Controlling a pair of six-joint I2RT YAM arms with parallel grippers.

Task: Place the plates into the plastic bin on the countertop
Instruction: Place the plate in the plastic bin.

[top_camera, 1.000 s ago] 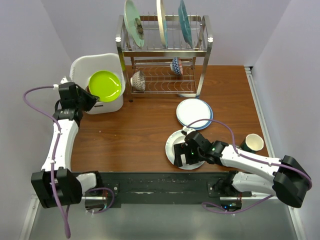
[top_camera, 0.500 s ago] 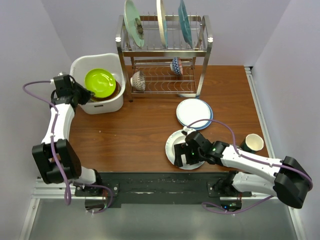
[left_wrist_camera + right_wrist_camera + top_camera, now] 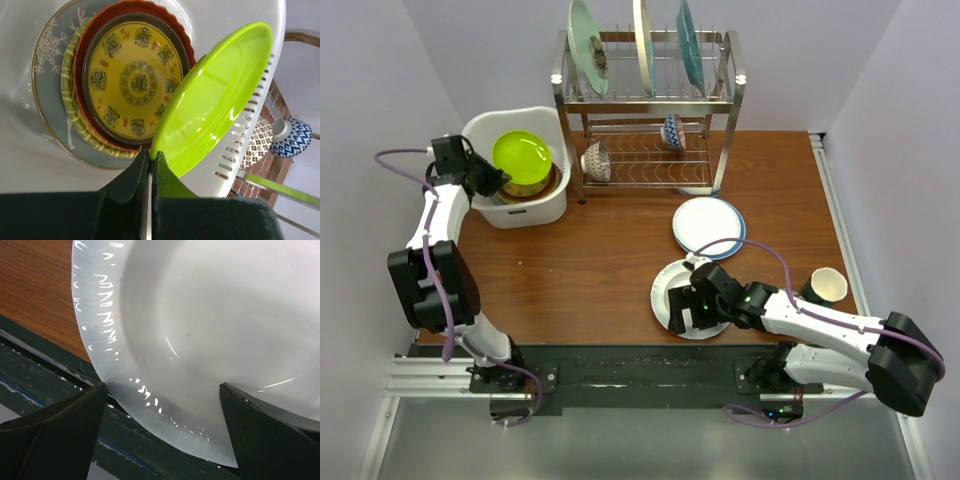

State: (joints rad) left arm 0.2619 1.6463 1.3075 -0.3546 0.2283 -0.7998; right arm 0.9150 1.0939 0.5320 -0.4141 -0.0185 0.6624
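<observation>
Two pincers, one plate each.
Left pincer (image 3: pixel 150 156) is clamped tight on the rim of the green plate (image 3: pixel 215 100), which is tilted over the stack (image 3: pixel 132 80) inside the bin (image 3: pixel 520 213). Right pincer (image 3: pixel 694 308), well right of the bin, has its jaws spread wide at either side of the white plate's (image 3: pixel 225 315) near edge on the table (image 3: pixel 580 250).

lime green plate (image 3: pixel 521 157) carried farther back over plastic bin (image 3: pixel 545 205), left pincer (image 3: pixel 150 159) moved rearward beside it

wire rack (image 3: pixel 640 160) | blue bowl (image 3: pixel 672 131), brown bowl (image 3: pixel 597 160) (both tipped, lower tier) | cup (image 3: pixel 827 286) upright
</observation>
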